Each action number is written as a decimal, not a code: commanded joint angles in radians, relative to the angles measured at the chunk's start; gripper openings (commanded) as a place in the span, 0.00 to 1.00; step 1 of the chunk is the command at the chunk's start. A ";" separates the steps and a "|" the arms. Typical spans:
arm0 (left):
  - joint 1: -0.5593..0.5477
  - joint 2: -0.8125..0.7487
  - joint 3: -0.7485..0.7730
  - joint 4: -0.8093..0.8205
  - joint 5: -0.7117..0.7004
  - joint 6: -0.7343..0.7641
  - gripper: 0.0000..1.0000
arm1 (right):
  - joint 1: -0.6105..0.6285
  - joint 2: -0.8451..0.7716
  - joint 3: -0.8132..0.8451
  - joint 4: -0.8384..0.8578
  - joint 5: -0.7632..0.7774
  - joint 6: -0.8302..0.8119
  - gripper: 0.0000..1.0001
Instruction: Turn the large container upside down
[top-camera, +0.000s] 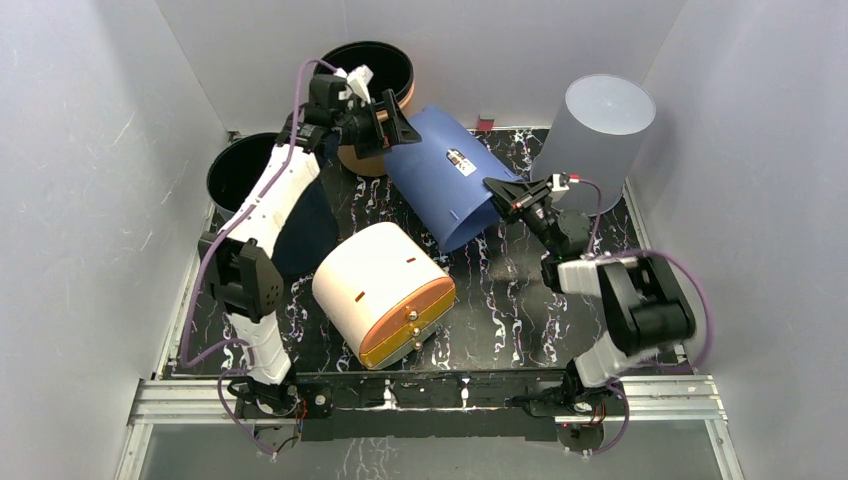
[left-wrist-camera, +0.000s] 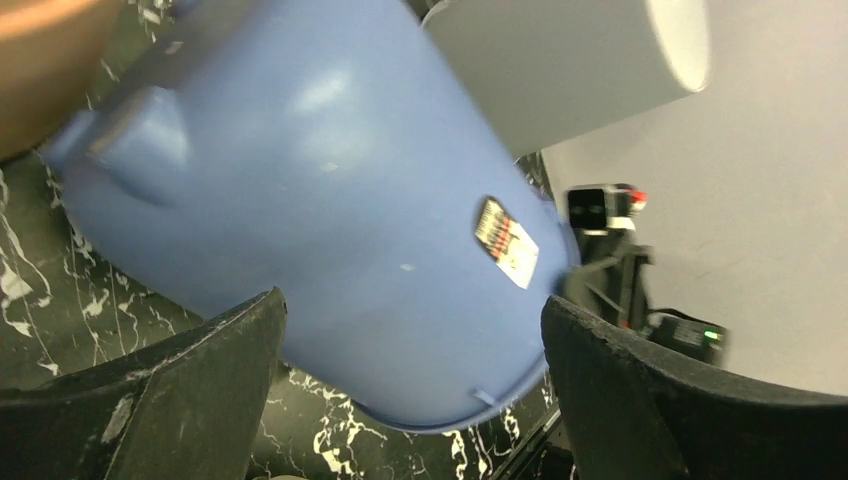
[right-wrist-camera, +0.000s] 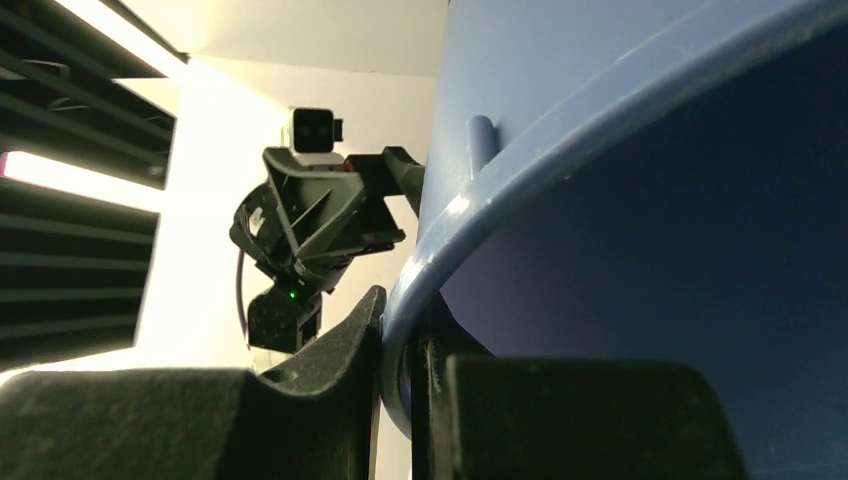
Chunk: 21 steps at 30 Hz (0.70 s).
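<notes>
The large container (top-camera: 445, 185) is blue and lies tilted on its side at the back middle of the black marbled mat, its open mouth toward the right arm. My right gripper (top-camera: 503, 195) is shut on its rim; in the right wrist view the rim (right-wrist-camera: 480, 200) is pinched between the two fingers (right-wrist-camera: 400, 320). My left gripper (top-camera: 395, 125) stands open at the container's closed upper end. From the left wrist, the blue wall (left-wrist-camera: 330, 200) with a small label fills the space ahead of the spread fingers (left-wrist-camera: 412, 300), apart from both.
A grey container (top-camera: 598, 135) stands upside down at the back right. A cream container with an orange rim (top-camera: 380, 290) lies on its side near the front. Black containers (top-camera: 240, 175) (top-camera: 375, 65) and a brown one (top-camera: 360, 155) crowd the back left. White walls enclose the mat.
</notes>
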 joint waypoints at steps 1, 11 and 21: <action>0.009 -0.120 0.063 -0.005 0.000 0.008 0.98 | 0.018 0.165 0.125 0.557 0.045 0.170 0.00; 0.010 -0.174 0.011 0.107 0.115 -0.031 0.98 | 0.009 0.198 0.007 0.558 0.025 0.082 0.00; 0.010 -0.222 -0.054 0.187 0.189 -0.082 0.99 | -0.070 0.076 -0.213 0.559 -0.086 0.006 0.00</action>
